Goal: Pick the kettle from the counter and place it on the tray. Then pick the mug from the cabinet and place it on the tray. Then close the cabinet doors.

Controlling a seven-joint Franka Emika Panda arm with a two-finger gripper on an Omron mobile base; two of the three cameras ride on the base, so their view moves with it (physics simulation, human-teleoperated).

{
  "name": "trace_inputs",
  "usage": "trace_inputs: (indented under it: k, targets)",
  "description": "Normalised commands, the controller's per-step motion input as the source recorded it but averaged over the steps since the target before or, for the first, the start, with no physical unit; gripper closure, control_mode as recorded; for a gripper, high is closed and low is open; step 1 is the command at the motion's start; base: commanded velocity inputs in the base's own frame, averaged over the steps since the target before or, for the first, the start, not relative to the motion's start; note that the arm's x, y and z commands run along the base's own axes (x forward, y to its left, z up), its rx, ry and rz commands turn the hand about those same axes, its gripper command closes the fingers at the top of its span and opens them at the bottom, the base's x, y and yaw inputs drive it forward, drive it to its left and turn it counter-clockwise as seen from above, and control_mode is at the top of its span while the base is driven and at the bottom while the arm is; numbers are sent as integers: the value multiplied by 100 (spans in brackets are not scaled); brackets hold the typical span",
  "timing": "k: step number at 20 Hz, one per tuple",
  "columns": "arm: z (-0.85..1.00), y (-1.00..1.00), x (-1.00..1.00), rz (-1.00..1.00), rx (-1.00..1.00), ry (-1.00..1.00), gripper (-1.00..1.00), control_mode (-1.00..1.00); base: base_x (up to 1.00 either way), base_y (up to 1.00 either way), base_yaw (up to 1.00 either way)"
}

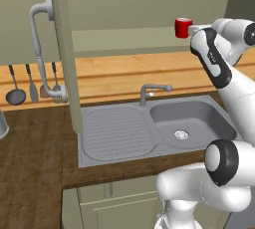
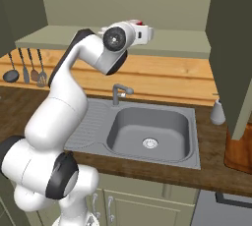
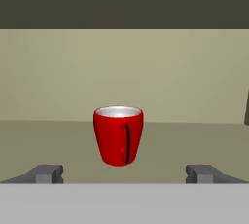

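Mug step in hand: the white arm's two-finger gripper (image 3: pixel 124 173) is raised to the olive-green wall cabinet's plain shelf (image 3: pixel 58 140), lined up on the bright red cylindrical mug with the white inside (image 3: pixel 118 135). The mug stands upright on that shelf, handle turned toward the hand, centred between the two dark fingertips (image 3: pixel 46 173) and just beyond them. Jaws are wide apart, nothing held, no contact yet. By my reading, the next move calls for a straight push forward until the fingers flank the mug's body, then a squeeze and a lift clear of the shelf.

Below the mug, the grey steel sink (image 1: pixel 99 138) sits inset in the dark brown wood-grain worktop (image 1: pixel 30 173), with its curved tap (image 1: pixel 152 91) in the middle. An open olive-green panelled door (image 1: pixel 64 49) hangs to the left of the mug, another (image 2: pixel 231 48) to its right. A corner of the reddish-brown wooden board (image 2: pixel 239 154) shows well to the right of the mug and below it; the carry must pass that right-hand door
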Motion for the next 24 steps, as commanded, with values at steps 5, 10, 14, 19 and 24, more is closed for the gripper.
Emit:
trace_inputs:
  k: [5,10,14,19,24]
  targets:
    - [-2,1,48,8,0,1,-100,-100,0,0,0]
    - [0,-12,34,12,1,0,-100,-100,0,0,0]
    - [-1,-29,16,13,3,0,-100,-100,0,0,0]
    - [-11,-5,22,7,3,0,-100,-100,0,0,0]
    - [-6,0,29,3,0,1,-100,-100,0,0,0]
